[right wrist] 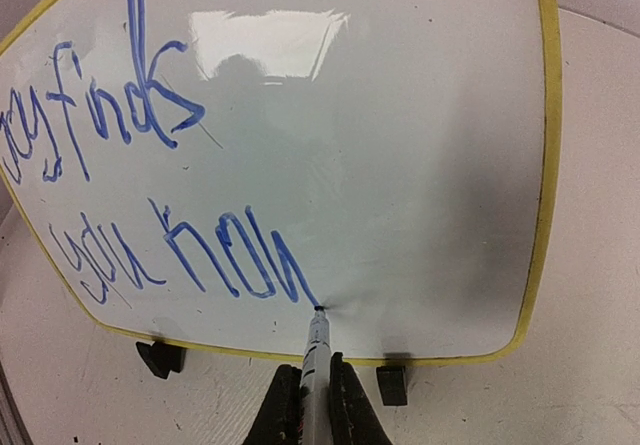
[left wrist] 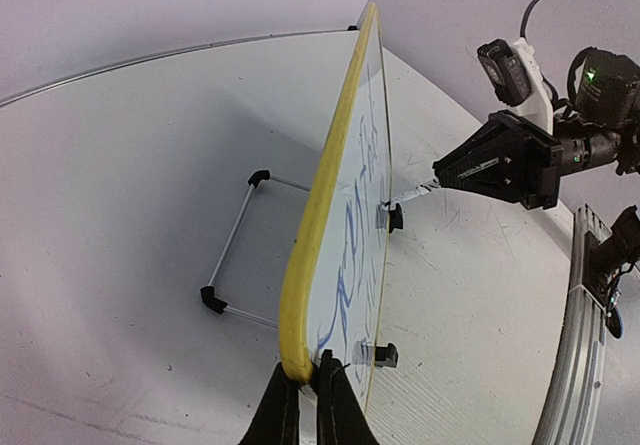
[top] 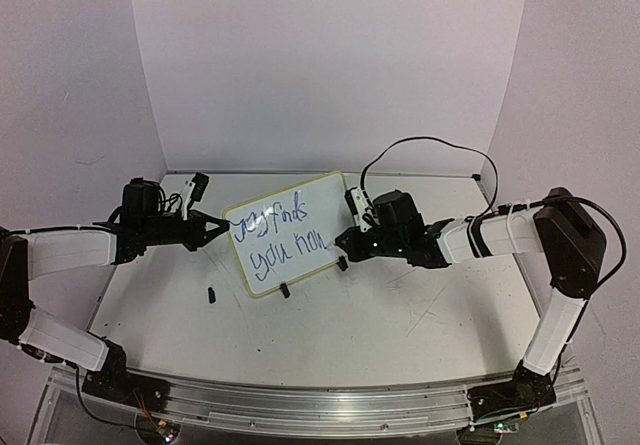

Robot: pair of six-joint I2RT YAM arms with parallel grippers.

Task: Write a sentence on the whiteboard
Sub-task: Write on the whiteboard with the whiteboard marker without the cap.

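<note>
The whiteboard (top: 285, 235) stands tilted on two black clip feet mid-table, with blue handwriting in two lines. My left gripper (top: 215, 227) is shut on its left yellow-green frame edge (left wrist: 300, 360). My right gripper (top: 345, 245) is shut on a marker (right wrist: 317, 365), whose tip touches the board surface (right wrist: 400, 165) at the end of the lower blue line. From the left wrist view the board (left wrist: 345, 165) is seen edge-on, with the right gripper (left wrist: 445, 175) and its marker (left wrist: 415, 193) touching the writing face.
A small black cap-like piece (top: 212, 294) lies on the table in front of the board's left side. A wire stand (left wrist: 235, 255) props the board from behind. A black cable (top: 430, 145) loops above the right arm. Purple walls enclose the table.
</note>
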